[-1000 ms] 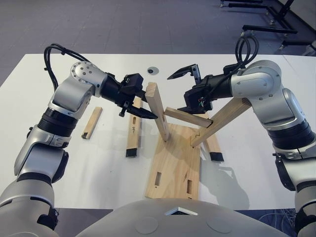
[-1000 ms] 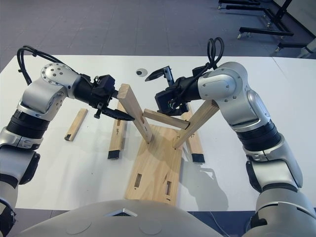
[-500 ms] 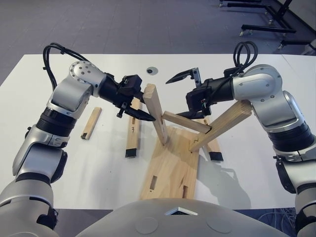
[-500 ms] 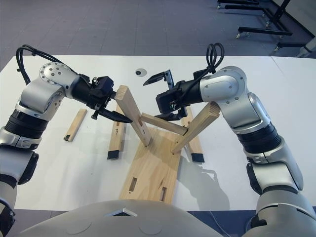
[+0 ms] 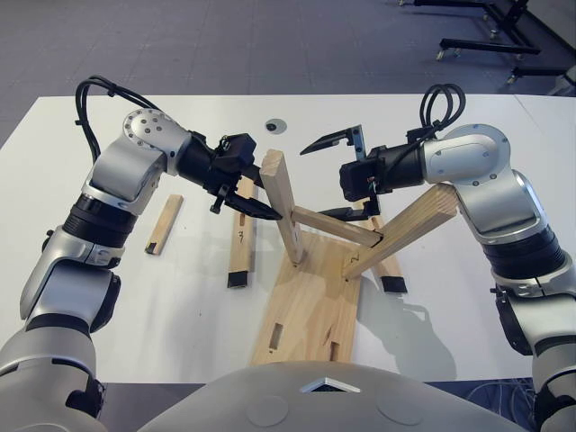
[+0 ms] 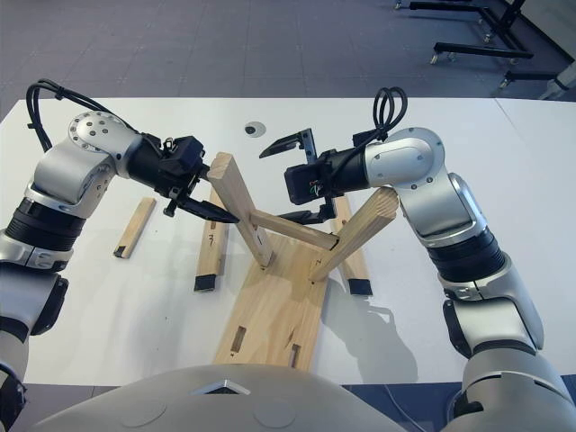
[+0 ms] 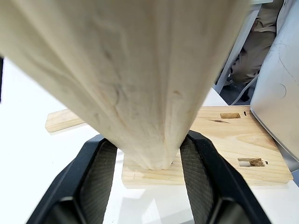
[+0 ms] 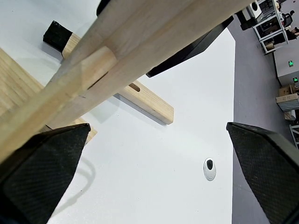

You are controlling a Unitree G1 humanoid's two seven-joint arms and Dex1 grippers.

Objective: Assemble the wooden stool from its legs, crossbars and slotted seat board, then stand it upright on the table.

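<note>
The slotted seat board (image 5: 310, 315) lies flat on the white table. Two legs stand tilted in its far slots, joined by a crossbar (image 5: 335, 226). My left gripper (image 5: 270, 202) is shut on the left leg (image 5: 281, 193); in the left wrist view its pads (image 7: 96, 177) press both sides of that leg (image 7: 126, 79). My right gripper (image 5: 313, 182) is open wide beside the crossbar, both fingers on the far side of it, left of the right leg (image 5: 405, 225). The right wrist view shows the crossbar (image 8: 140, 42) close to one finger.
A loose leg (image 5: 241, 243) with a black foot lies left of the board. Another loose leg (image 5: 389, 270) lies behind the right leg. A short crossbar (image 5: 166, 222) rests farther left. A round grommet (image 5: 278, 127) sits at the back. Metal frames stand on the floor beyond.
The board's near end has swung a little to the left, and the right leg leans lower. My right gripper has turned slightly beside the crossbar. My left gripper still grips the left leg.
</note>
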